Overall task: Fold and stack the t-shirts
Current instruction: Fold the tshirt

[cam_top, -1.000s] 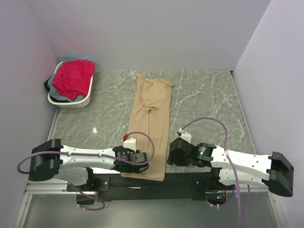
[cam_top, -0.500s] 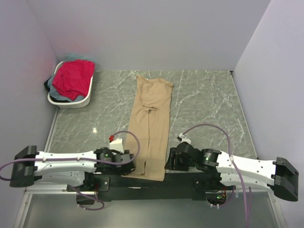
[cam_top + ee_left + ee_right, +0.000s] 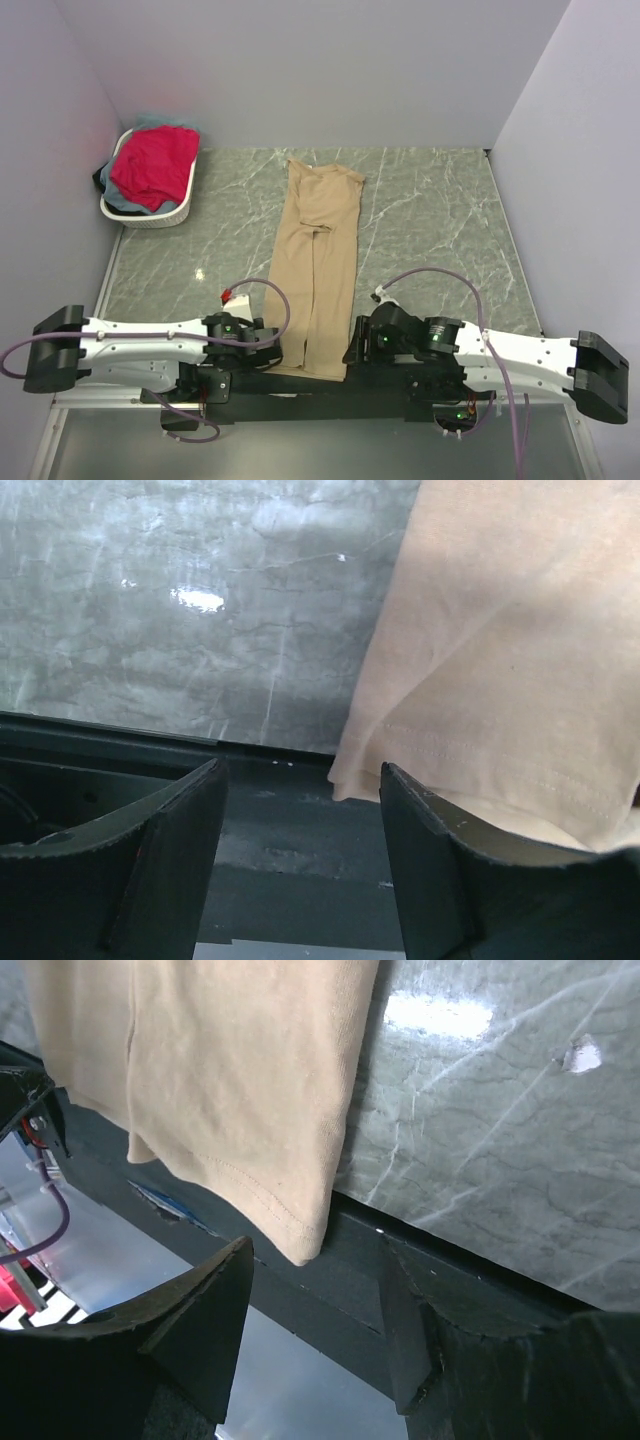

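Note:
A tan t-shirt (image 3: 315, 250) lies folded into a long strip down the middle of the table, collar far, hem hanging over the near edge. My left gripper (image 3: 281, 349) stands open at the hem's left corner. In the left wrist view the tan t-shirt (image 3: 500, 670) ends just above my right finger (image 3: 430, 860), with the hem's left corner loose between the jaws of the left gripper (image 3: 300, 772). My right gripper (image 3: 352, 350) is open at the hem's right corner. In the right wrist view that corner of the tan t-shirt (image 3: 250, 1090) dangles between the tips of the right gripper (image 3: 316, 1256), ungripped.
A white oval basket (image 3: 171, 219) at the far left holds a red-pink t-shirt (image 3: 152, 165) on top of pale blue-grey cloth (image 3: 118, 200) and dark cloth. A black rail (image 3: 300, 383) runs along the table's near edge under the hem. Walls close in on three sides.
The left arm has drawn back to the left, and its gripper has slid off the hem to the left corner. The right gripper has edged nearer the right corner. The shirt has not moved.

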